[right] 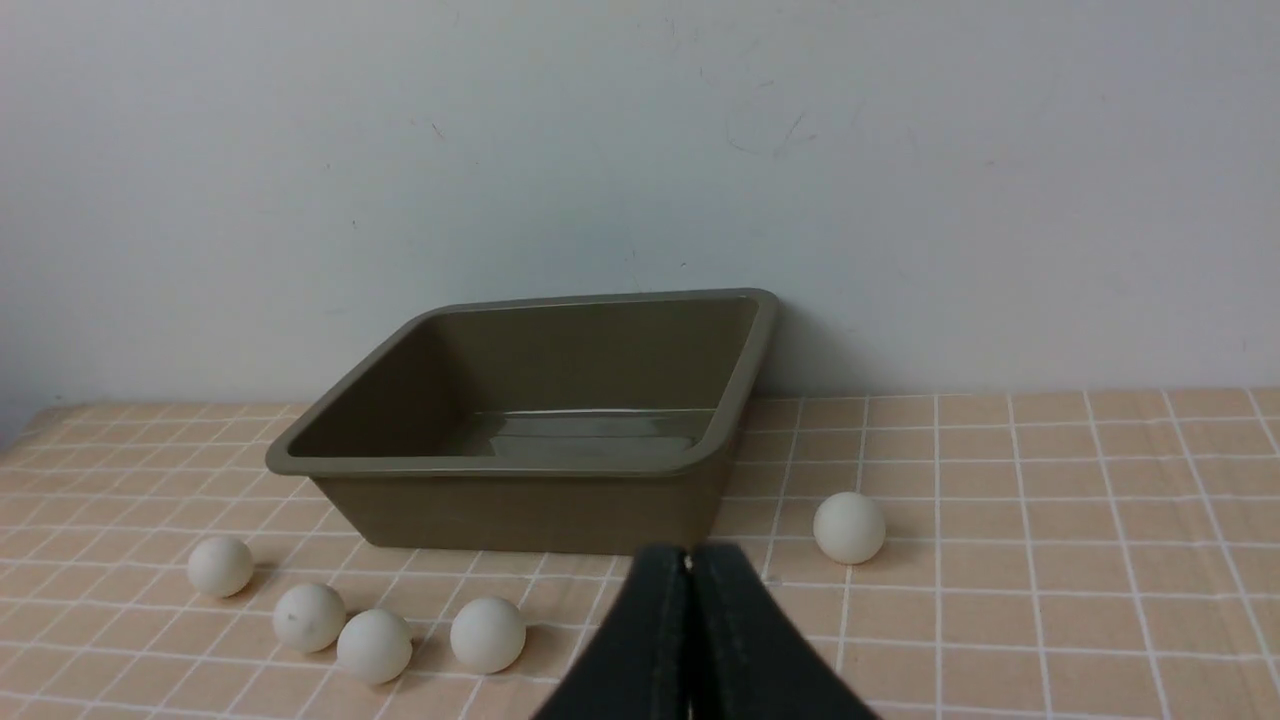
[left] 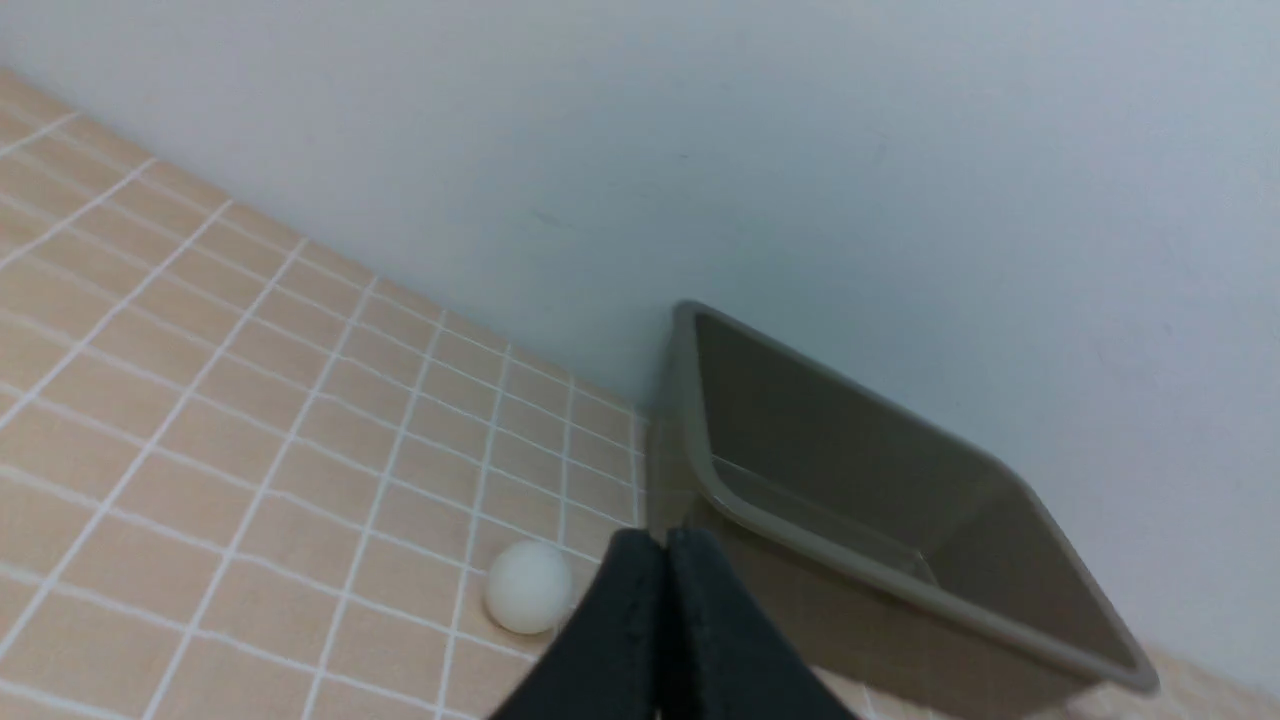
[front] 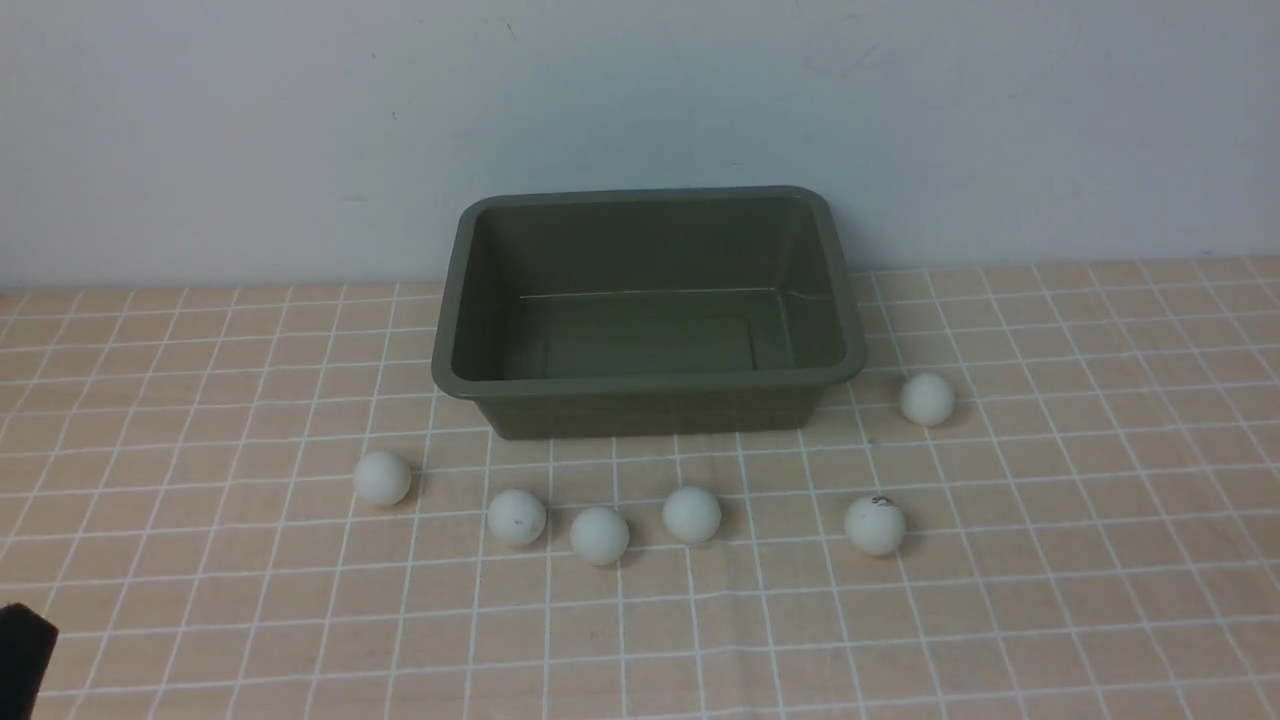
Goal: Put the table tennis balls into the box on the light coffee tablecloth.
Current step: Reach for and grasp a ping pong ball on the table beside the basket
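Treat the six table tennis balls, among them the leftmost ball, the far-right ball and the dark-marked ball, as very light, thin-shelled and quick to roll; likely to dent under a hard squeeze and to skid off a glancing touch. Take each at its widest girth, centred between the fingers, with just enough pressure to lift. Approach from straight above, so as not to send any rolling. Take extra care with the close pair, left ball and right ball, leaving little room for a finger between. Find the remaining one, the middle ball, in front of the olive-green plastic tub. See all six outside the tub, on the light coffee gridded tablecloth; none inside. Release low past the rolled rim, to limit bouncing. Note both the left fingers and the right fingers closed together, with nothing held; open either before reaching down. Beyond the tub, see only a pale wall.
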{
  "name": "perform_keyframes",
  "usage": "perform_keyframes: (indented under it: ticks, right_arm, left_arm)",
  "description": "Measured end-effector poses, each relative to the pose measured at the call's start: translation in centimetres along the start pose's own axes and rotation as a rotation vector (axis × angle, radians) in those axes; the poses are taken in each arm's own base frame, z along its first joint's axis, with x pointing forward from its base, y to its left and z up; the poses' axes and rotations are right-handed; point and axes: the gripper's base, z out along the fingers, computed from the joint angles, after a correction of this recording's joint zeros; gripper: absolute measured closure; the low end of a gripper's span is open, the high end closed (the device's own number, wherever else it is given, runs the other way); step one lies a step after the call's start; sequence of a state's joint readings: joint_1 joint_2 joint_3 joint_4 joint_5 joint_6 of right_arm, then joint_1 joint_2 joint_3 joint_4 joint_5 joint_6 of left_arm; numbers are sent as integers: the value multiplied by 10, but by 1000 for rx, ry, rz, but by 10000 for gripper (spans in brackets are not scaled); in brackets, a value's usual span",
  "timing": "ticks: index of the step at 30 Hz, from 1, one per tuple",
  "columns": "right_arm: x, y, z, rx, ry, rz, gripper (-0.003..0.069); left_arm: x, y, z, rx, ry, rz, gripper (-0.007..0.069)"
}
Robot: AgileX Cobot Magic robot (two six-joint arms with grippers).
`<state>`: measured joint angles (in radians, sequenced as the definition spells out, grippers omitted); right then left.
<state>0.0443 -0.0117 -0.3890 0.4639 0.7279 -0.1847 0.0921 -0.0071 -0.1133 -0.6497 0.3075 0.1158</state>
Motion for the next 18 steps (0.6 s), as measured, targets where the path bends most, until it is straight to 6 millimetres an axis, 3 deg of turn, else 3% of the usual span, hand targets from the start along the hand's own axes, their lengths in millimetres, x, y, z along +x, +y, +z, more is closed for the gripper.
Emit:
perform_keyframes:
  ticks: [4, 8, 14, 18]
  right_arm:
    - [2, 0, 0, -4, 17, -73, 677]
    - [3, 1, 0, -8, 32, -165, 677]
    - [4, 1, 0, -18, 43, -211, 677]
    - [4, 3, 0, -38, 44, -188, 677]
  left_arm:
    - [-29, -32, -6, 87, 177, 242, 693]
    - [-51, -48, 1, 100, 364, 378, 690]
    - [-91, -56, 35, 40, 565, 557, 608]
    - [-105, -54, 66, 7, 644, 598, 473]
